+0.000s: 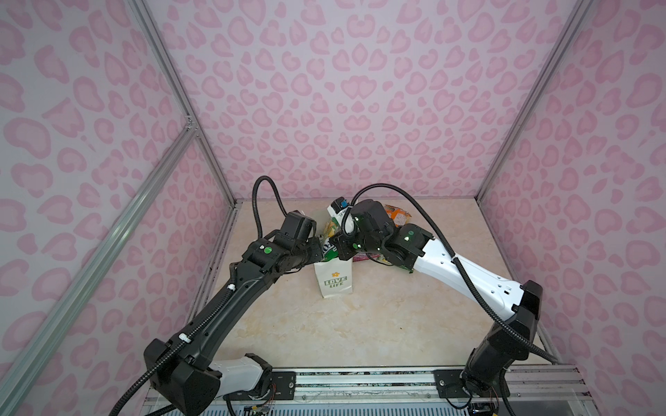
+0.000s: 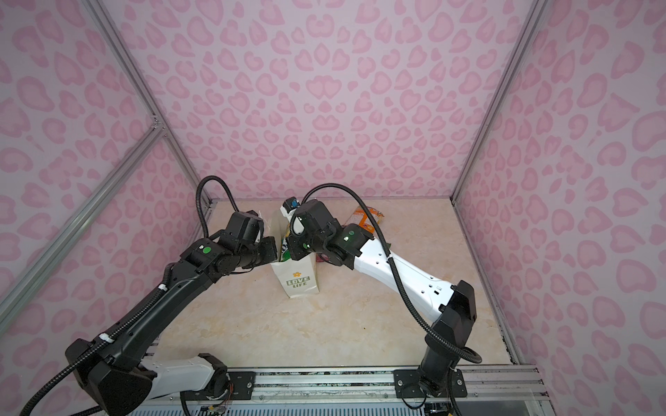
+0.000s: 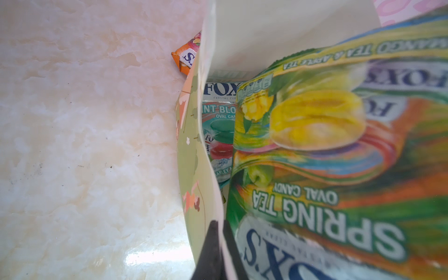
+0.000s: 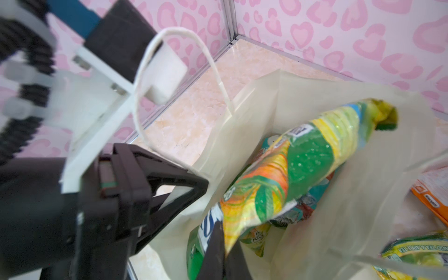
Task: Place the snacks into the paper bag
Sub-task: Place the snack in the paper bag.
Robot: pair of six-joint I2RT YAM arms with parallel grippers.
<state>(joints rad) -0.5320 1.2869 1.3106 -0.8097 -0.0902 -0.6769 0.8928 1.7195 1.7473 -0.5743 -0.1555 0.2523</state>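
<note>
The cream paper bag (image 1: 333, 284) (image 2: 299, 279) stands upright mid-table, mouth open. My left gripper (image 3: 219, 232) (image 1: 319, 250) is shut on the paper bag's rim (image 3: 206, 145), pinching the wall from the left side. My right gripper (image 4: 224, 242) (image 1: 338, 248) is shut on a green and yellow Spring Tea snack packet (image 4: 303, 157) (image 3: 339, 145), which hangs slanted in the bag's mouth, partly inside. A teal snack packet (image 3: 218, 116) (image 4: 305, 206) lies deeper in the bag. One cord handle (image 4: 169, 34) loops up beside the left gripper (image 4: 203, 181).
Behind the bag, on the table, lies an orange packet (image 1: 396, 214) (image 2: 367, 219) (image 4: 431, 196). A green-yellow packet (image 4: 412, 254) and a reddish one (image 1: 367, 257) lie under the right arm. Pink patterned walls close in three sides.
</note>
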